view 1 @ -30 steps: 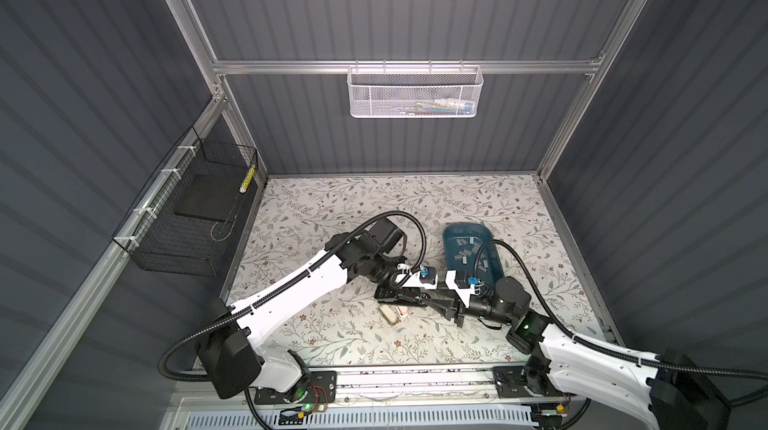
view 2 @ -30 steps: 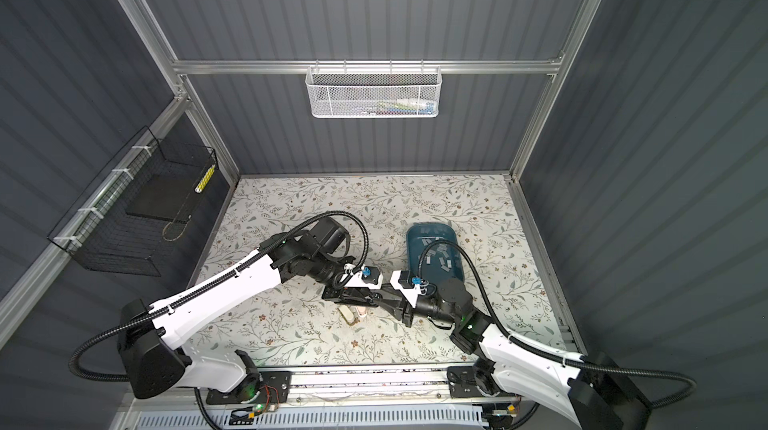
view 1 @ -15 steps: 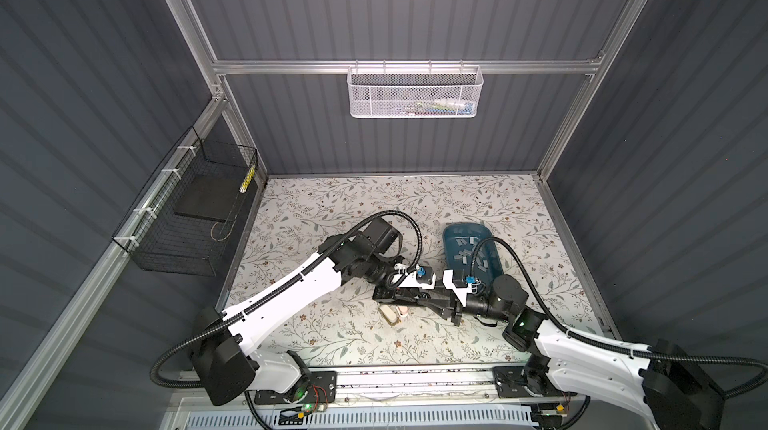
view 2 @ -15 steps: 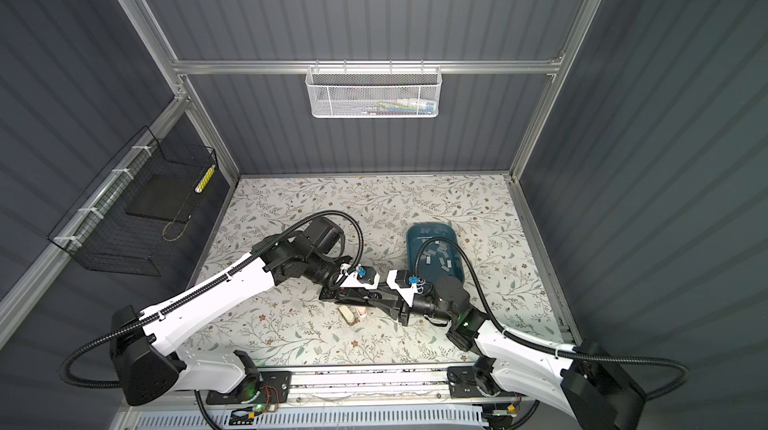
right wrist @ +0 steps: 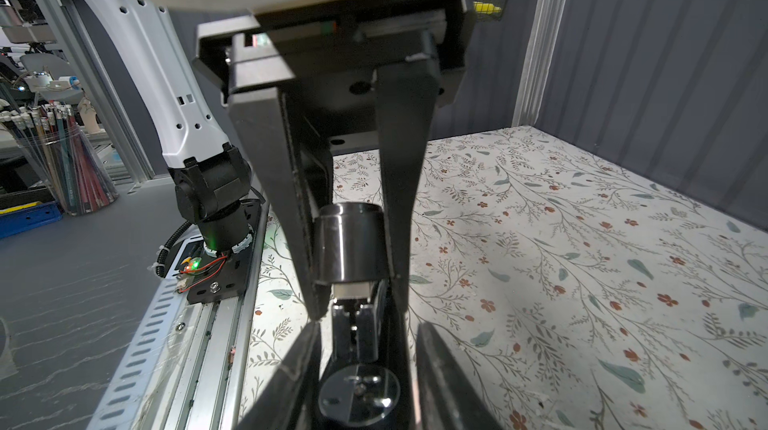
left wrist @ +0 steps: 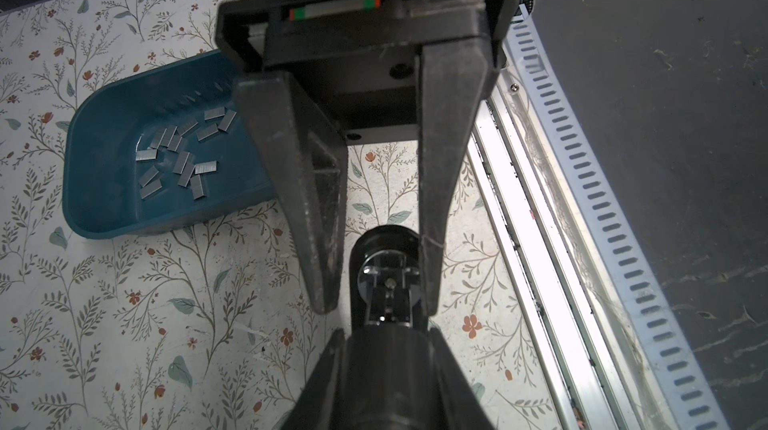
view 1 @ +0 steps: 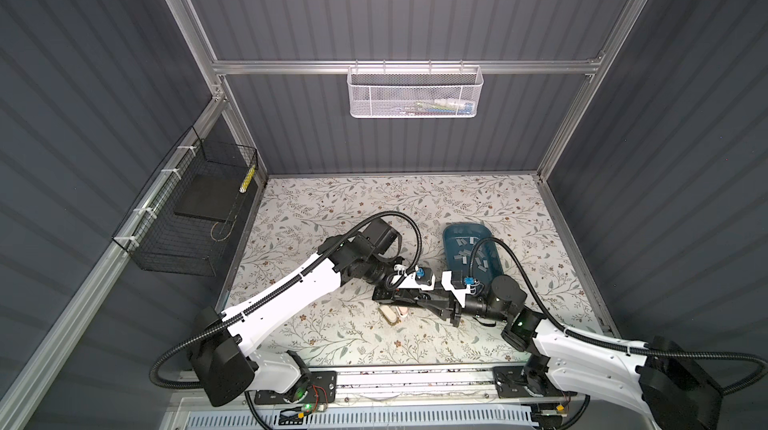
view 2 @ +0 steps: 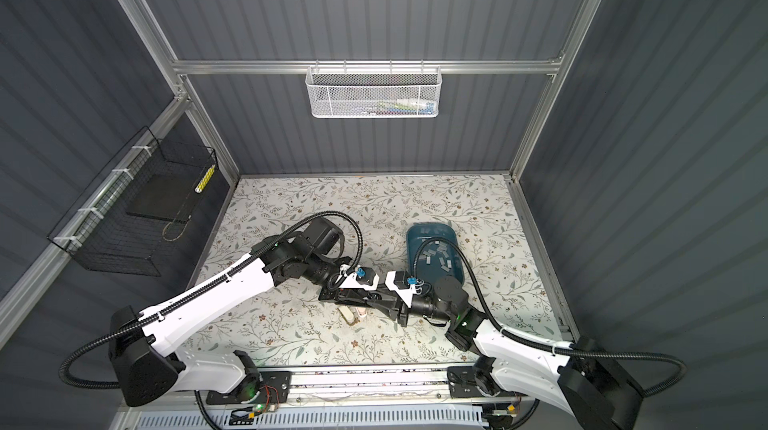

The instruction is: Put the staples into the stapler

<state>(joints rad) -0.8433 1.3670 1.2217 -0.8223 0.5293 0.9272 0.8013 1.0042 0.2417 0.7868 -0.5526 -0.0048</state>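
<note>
Two grippers meet tip to tip in both top views, low over the floral table [view 1: 332, 207]: the left gripper [view 1: 405, 295] reaches in from the left, the right gripper [view 1: 430, 302] from the right. Just beyond them sits a teal tray [view 1: 451, 230] with the staples [view 1: 469, 251] scattered loose inside. A small cream and pink thing [view 1: 392, 314] lies on the table just in front of the grippers.

In the left wrist view, the left gripper's jaws stand narrow, clamped around the black stapler [left wrist: 384, 278], with the tray of staples off to one side.

In the right wrist view, the right gripper's jaws stand on both sides of the stapler's metal end, closing but not yet gripping it.
</note>
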